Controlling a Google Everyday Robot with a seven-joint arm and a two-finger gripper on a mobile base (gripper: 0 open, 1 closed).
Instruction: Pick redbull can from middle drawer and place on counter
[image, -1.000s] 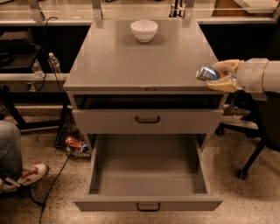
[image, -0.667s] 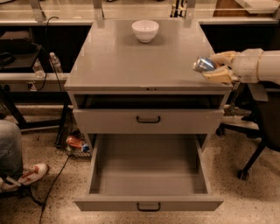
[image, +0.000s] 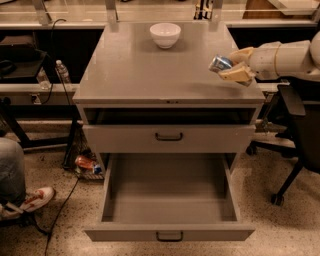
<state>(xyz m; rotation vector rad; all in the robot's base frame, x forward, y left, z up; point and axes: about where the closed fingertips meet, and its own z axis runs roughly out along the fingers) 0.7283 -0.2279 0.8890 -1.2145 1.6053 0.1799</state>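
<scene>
My gripper (image: 231, 66) reaches in from the right on a cream arm and is shut on the redbull can (image: 219, 63), a slim silver-and-blue can held tilted on its side. It hangs just above the right part of the grey counter (image: 145, 70), near the right edge. The middle drawer (image: 170, 205) is pulled out wide below and shows only its bare grey floor. Its dark bar handle (image: 169, 235) is at the front. Another drawer front (image: 169, 136) above it is closed.
A white bowl (image: 165, 34) stands at the back centre of the counter. A black office chair (image: 300, 125) is at the right under my arm. A person's leg and shoe (image: 22, 197) are at the left. An orange-red object (image: 85, 162) lies in a wire basket beside the cabinet.
My gripper has carried the can up and to the left, from the counter's right front corner to a spot above the counter's right side.
</scene>
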